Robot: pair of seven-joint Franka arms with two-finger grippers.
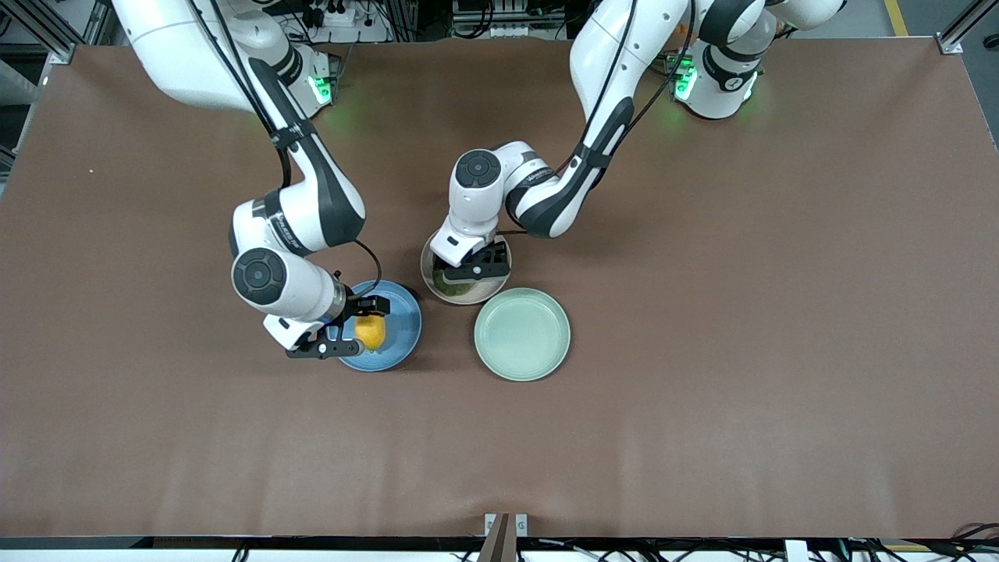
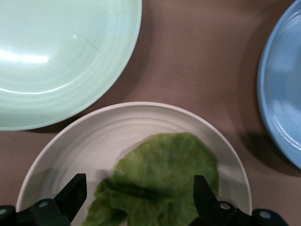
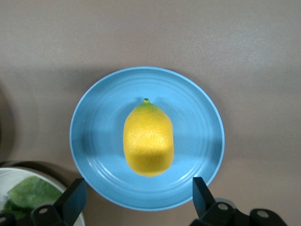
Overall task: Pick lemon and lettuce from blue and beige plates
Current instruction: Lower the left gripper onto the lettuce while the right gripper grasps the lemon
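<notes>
A yellow lemon [image 1: 371,333] lies on the blue plate [image 1: 403,324]. My right gripper [image 1: 368,328] is open just above it, one finger on either side of the lemon [image 3: 148,141], touching neither lemon nor blue plate [image 3: 96,132] in the right wrist view, where the gripper [image 3: 138,184] shows. A green lettuce leaf [image 1: 456,289] lies on the beige plate [image 1: 490,293]. My left gripper [image 1: 476,269] is open low over it. In the left wrist view the gripper [image 2: 139,186] straddles the lettuce [image 2: 160,174] on the beige plate [image 2: 141,113].
An empty pale green plate [image 1: 522,334] sits beside the beige plate, nearer to the front camera, and shows in the left wrist view [image 2: 56,56]. The three plates stand close together mid-table on the brown mat.
</notes>
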